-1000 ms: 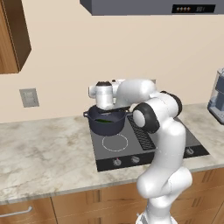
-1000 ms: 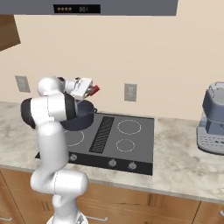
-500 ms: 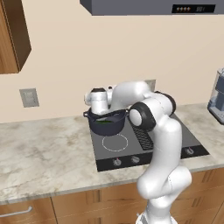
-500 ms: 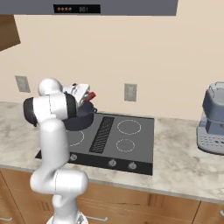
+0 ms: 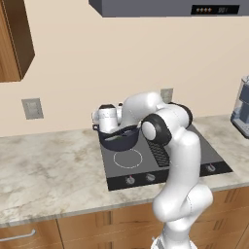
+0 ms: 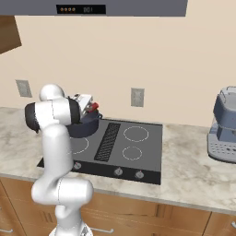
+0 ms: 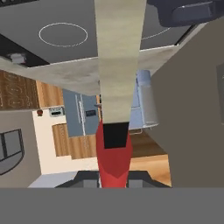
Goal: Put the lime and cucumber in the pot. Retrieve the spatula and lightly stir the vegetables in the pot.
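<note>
Stirring looks underway: your gripper (image 6: 90, 107) is clamped tight on the spatula (image 6: 94, 107) by its red handle, above the pot (image 5: 118, 138). That angled hold lets the head reach the cucumber (image 5: 115, 137) inside.

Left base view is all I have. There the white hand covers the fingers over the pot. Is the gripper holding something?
Observer: Yes. In the hand view the gripper is shut on the red handle of the spatula.
Operator: Can the other base camera confirm it?
Observer: In the right base view a bit of red shows at the hand, just above the pot.
Operator: My picture cuts a grey machine at the right edge. Is it near the work?
Observer: The right base view shows most of the coffee machine. It stands on the counter, clearly apart from the cooktop.
</note>
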Robot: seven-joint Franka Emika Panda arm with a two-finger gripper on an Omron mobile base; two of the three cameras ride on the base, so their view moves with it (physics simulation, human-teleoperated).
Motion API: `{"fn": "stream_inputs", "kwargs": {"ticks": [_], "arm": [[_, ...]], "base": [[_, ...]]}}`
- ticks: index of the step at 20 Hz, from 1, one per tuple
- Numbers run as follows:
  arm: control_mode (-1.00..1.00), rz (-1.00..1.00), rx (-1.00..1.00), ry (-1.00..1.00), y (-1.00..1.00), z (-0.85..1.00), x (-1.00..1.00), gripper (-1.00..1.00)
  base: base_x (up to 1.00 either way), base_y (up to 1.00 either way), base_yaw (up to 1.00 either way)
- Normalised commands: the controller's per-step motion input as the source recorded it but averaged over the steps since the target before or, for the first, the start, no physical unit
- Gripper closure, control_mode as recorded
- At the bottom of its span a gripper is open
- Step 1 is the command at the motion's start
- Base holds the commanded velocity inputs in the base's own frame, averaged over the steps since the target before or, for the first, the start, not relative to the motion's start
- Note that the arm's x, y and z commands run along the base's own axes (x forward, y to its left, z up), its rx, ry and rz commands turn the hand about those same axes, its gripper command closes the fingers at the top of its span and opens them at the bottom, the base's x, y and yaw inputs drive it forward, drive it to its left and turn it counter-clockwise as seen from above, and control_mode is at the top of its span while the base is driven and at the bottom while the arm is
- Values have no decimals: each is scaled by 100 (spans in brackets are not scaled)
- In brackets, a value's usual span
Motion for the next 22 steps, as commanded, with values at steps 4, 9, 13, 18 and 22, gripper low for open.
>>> {"fn": "stream_inputs", "kwargs": {"ticks": [4,9,13,18,22], "arm": [[-100,0,-5,4,-1,-9,5,100],[-100,0,-8,1,-8,-11,32,100],[-100,-2,-11,0,-16,-1,65,100],[-100,-4,-11,0,-17,-21,40,100],[-100,0,-1,0,0,0,-24,100]], "base": [[0,0,0],[0,0,0],[0,0,0],[0,0,0],[0,0,0]]}}
